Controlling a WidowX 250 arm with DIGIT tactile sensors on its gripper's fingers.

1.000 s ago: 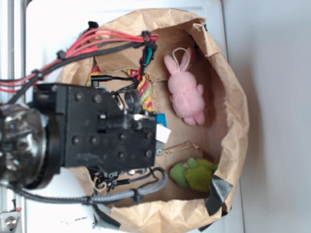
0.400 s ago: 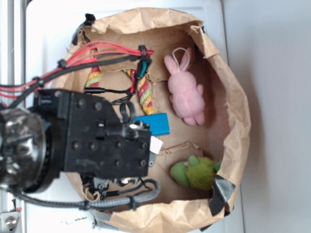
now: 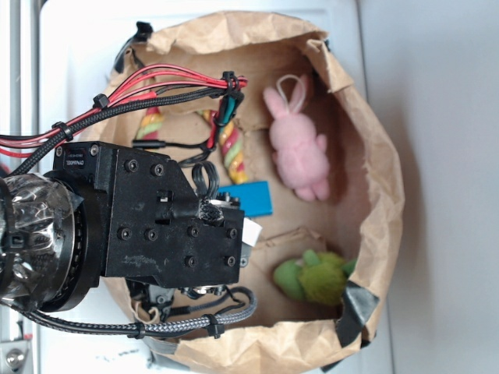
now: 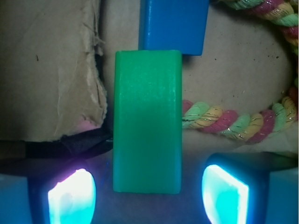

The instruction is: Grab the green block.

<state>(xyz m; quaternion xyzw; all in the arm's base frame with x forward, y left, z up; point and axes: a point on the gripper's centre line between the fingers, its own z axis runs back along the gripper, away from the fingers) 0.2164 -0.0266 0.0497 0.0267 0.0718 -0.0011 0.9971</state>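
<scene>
The green block point(image 4: 147, 121) lies flat on the brown paper in the wrist view, long side running away from me. Its near end sits between my two glowing fingertips, with a gap on each side. My gripper point(image 4: 148, 196) is open and touches nothing. A blue block point(image 4: 174, 24) butts against the green block's far end. In the exterior view the black gripper body point(image 3: 168, 226) hangs over the left half of the paper bag and hides the green block; only the blue block point(image 3: 251, 198) shows beside it.
A torn paper flap point(image 4: 51, 70) rises left of the green block. A striped rope toy point(image 4: 233, 122) curls to its right. In the paper bag point(image 3: 374, 202) lie a pink plush bunny point(image 3: 298, 149) and a lime-green plush toy point(image 3: 312, 278).
The gripper body has shifted left and down in the exterior view, uncovering more of the blue block and the rope toy. The toys have not moved.
</scene>
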